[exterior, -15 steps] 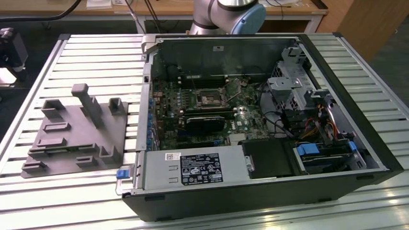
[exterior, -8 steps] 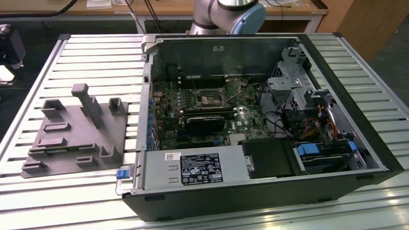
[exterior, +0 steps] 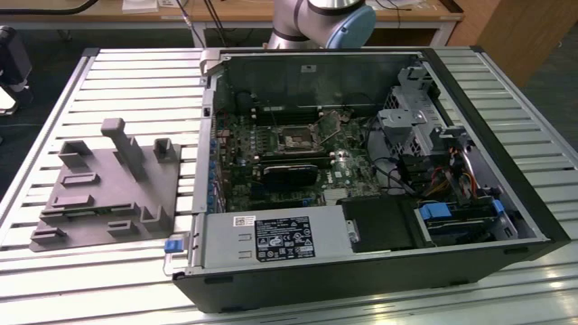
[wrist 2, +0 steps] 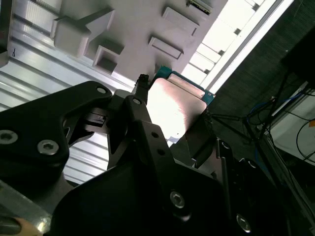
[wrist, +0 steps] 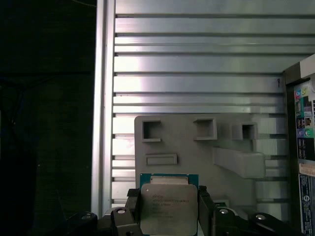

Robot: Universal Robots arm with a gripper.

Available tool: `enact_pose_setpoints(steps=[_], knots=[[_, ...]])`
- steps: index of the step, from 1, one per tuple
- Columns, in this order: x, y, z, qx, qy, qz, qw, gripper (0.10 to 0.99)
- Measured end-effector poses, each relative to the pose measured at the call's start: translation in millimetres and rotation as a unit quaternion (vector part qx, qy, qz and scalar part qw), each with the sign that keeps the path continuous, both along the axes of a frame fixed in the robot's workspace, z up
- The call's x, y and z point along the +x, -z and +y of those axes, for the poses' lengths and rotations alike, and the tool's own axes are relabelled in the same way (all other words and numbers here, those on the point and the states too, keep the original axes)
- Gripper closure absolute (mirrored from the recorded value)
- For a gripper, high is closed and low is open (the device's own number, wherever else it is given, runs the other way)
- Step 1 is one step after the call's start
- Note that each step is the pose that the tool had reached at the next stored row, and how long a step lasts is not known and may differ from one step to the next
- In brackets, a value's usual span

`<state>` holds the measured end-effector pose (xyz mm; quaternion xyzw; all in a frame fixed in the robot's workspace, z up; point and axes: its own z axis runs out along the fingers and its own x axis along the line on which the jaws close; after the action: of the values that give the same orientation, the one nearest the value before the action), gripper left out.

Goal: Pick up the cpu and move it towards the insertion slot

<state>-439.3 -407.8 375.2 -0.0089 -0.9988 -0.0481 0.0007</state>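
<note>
The cpu (wrist: 168, 204) is a flat square chip with a silvery top and a green rim. My gripper (wrist: 169, 212) is shut on it, one black finger against each side edge. In the second wrist view the cpu (wrist 2: 173, 105) shines pale between the same black fingers (wrist 2: 134, 110) of my gripper (wrist 2: 170, 120). It hangs over the grey fixture plate (wrist: 197, 147), near that plate's edge. The insertion slot (exterior: 296, 140), a dark square framed by a silver bracket, lies on the motherboard inside the open computer case (exterior: 505, 203).
The grey fixture plate (exterior: 99, 196) with raised blocks and a tall post (exterior: 126, 145) lies on the slatted metal table (exterior: 135, 74), at the exterior view's left of the case. A black card (exterior: 289, 172), cables and drive cages crowd the case. The arm's base (exterior: 325, 20) stands behind it.
</note>
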Motion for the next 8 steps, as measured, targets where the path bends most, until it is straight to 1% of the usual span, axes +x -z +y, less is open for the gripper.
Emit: enact_pose_setpoints(steps=[8], knots=[[0.0,-10.1,0.0,0.0001,0.000,0.0000,1.0000,0.537]])
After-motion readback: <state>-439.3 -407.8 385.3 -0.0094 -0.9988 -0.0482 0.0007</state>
